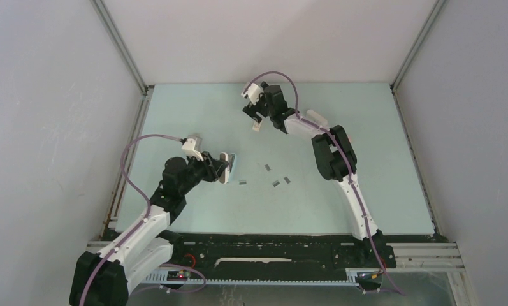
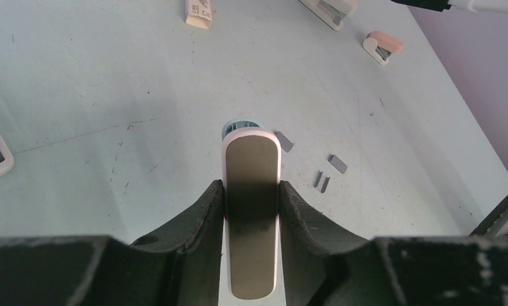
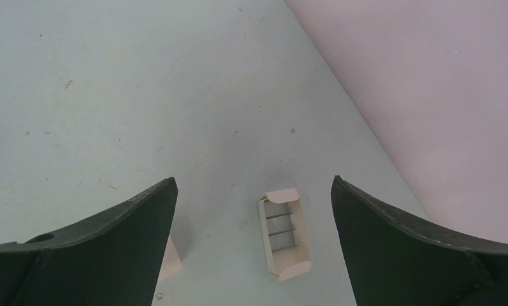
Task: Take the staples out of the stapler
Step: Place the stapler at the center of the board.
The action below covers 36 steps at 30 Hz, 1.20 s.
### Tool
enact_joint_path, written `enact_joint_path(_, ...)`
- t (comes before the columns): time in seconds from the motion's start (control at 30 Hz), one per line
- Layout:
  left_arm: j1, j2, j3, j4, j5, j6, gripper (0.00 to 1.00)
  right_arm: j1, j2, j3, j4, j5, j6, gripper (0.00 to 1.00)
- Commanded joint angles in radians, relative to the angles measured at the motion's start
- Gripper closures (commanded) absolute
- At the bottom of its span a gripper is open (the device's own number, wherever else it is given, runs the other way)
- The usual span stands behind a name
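The left jaws are part-closed on a light-blue and white stapler [image 2: 252, 153] above the pale green counter [image 2: 111, 95], with short grey metal staples [image 2: 338, 164] lying loose near its nose; unloading appears largely done. Farther off, the right jaws hang wide open, empty, over a small white open box [image 3: 284, 233]. Next: probably confirm the magazine is empty, then release the stapler.

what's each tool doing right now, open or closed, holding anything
left tool: closed on the stapler
right tool: wide open, holding nothing
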Motion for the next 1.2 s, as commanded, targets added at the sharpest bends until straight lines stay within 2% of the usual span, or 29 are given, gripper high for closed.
enact_joint_path(0.0, 0.008, -0.001, -0.015, 0.074, -0.001, 0.019, 1.00, -0.008, -0.014, 0.049, -0.013, -0.019, 0.027, 0.00)
enact_joint_path(0.53, 0.008, 0.002, -0.017, 0.081, 0.009, 0.019, 1.00, 0.004, 0.013, 0.048, -0.013, 0.006, -0.005, 0.00)
enact_joint_path(1.17, 0.007, 0.013, -0.023, 0.088, 0.015, 0.007, 1.00, -0.010, -0.025, 0.054, -0.072, -0.028, 0.038, 0.00)
